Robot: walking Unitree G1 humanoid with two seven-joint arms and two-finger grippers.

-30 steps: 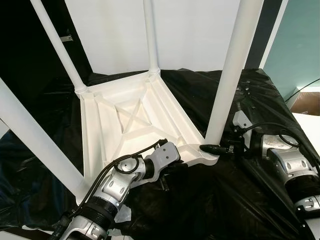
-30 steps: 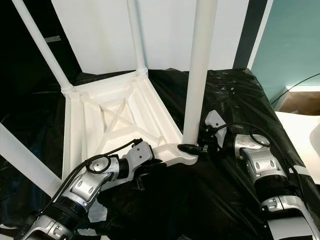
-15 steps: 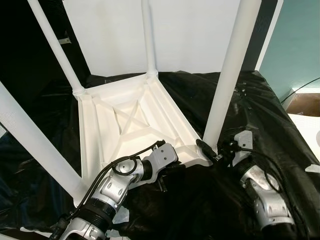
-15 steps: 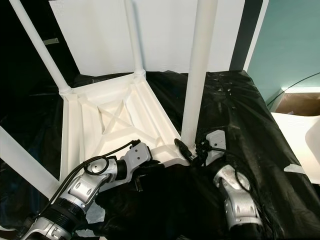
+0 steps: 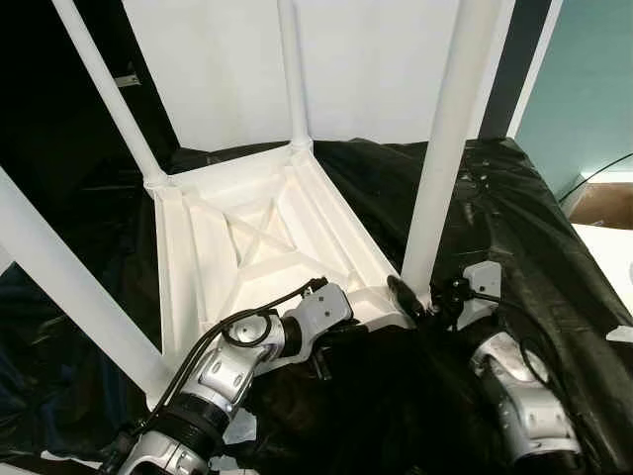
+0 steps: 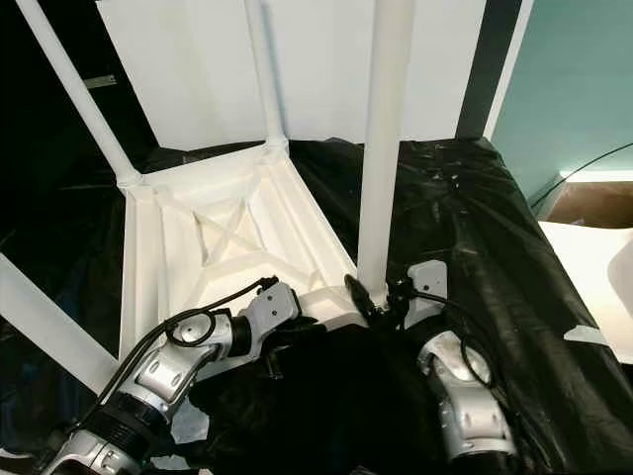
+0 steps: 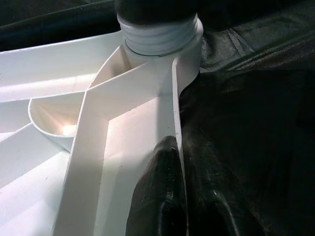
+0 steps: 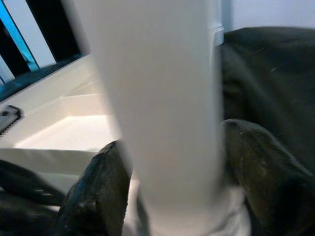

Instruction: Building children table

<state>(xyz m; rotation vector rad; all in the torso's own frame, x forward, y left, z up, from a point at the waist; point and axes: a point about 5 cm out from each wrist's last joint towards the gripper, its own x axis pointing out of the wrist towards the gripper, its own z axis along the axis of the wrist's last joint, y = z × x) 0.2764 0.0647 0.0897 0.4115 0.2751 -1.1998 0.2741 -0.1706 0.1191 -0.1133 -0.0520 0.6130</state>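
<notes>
while upturned, white table [image 5: 267, 247], ribbed underside; right gripper [image 8: 172, 187] clasping leg [image 5: 440, 168]

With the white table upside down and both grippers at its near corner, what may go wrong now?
1. The right gripper has its fingers around the near leg low, at its base; the tall leg may tilt in its threaded socket.
2. The left gripper pinches only the thin rim of the tabletop; it might slip.
3. The black plastic sheet is wrinkled, so the table may slide.
</notes>
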